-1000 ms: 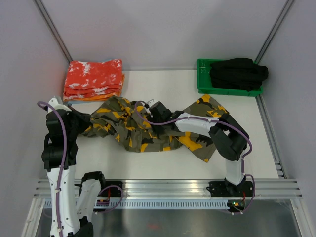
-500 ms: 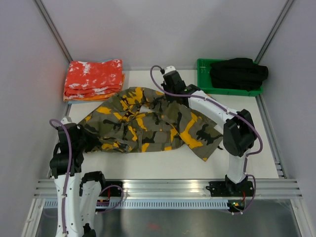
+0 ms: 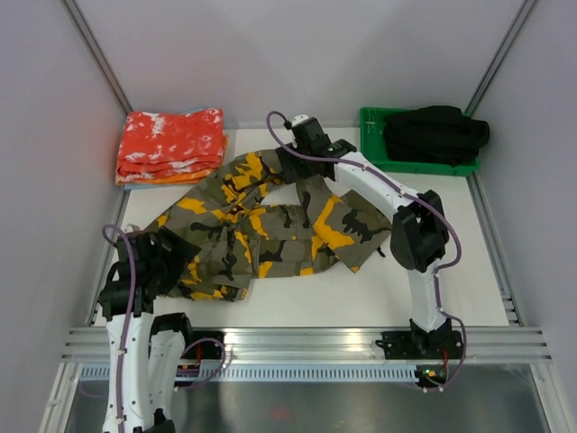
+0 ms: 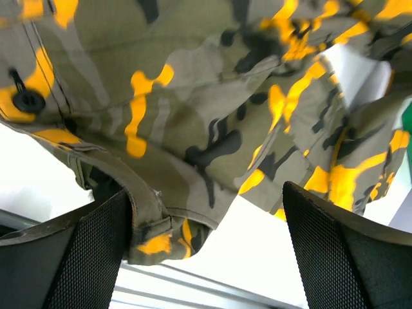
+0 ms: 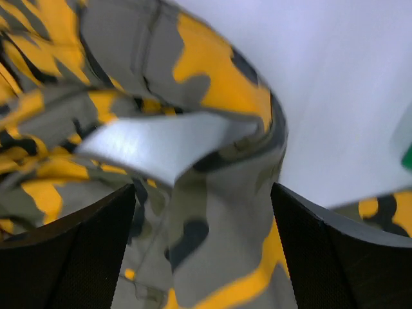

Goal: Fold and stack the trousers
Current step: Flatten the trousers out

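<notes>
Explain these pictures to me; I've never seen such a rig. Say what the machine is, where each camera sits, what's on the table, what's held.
Two robot arms are bolted at the near edge of a table: the left arm and the right arm. The wide picture looks down from above and behind them; the other two come from wrist cameras. On the table lie camouflage trousers; at the back, red-orange folded cloths and a green tray holding a black garment. The left pincer and right pincer stand open at the trousers, seemingly gripping nothing.

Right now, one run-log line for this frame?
trousers: unfolded, rumpled on table | left gripper: open, at near-left end | right gripper: open, over far end | fold: not done
</notes>
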{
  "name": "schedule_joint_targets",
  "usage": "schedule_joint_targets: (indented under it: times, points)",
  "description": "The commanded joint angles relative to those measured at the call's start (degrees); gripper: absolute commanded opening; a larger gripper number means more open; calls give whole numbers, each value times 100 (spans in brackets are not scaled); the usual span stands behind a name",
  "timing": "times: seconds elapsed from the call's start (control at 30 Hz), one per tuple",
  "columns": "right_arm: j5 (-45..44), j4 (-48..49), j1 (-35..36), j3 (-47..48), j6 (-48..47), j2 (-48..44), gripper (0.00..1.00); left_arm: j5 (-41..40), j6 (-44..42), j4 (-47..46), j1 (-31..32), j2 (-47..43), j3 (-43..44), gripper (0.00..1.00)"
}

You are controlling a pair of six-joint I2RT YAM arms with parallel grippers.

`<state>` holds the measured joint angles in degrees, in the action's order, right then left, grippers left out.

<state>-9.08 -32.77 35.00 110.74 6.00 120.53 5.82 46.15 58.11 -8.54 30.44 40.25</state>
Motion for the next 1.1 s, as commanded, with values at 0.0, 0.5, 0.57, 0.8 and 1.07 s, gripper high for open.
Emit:
schedule_joint_targets:
  times: [0.0,0.5,0.57,0.8,1.07]
  points:
    - [-129,-361,-177,-718,409,-1238,98,-379,-351,-282,1,163,790,100]
    - [509,745,-2399,-6560,2923,-5293,98,1215,-1258,-1265,1,1280,2831,100]
    - [653,1157,-2533,-6915,3319,-5373,98,1622,-1258,-1494,10,1560,2437,98]
    - [881,2081,-2560,-7575,3882,-5172,98,1064,-768,-2540,1404,1931,1250,93]
    - [1286,2855,-2534,-7795,3979,-4478,87,51,-221,-3121,3068,2642,634,92]
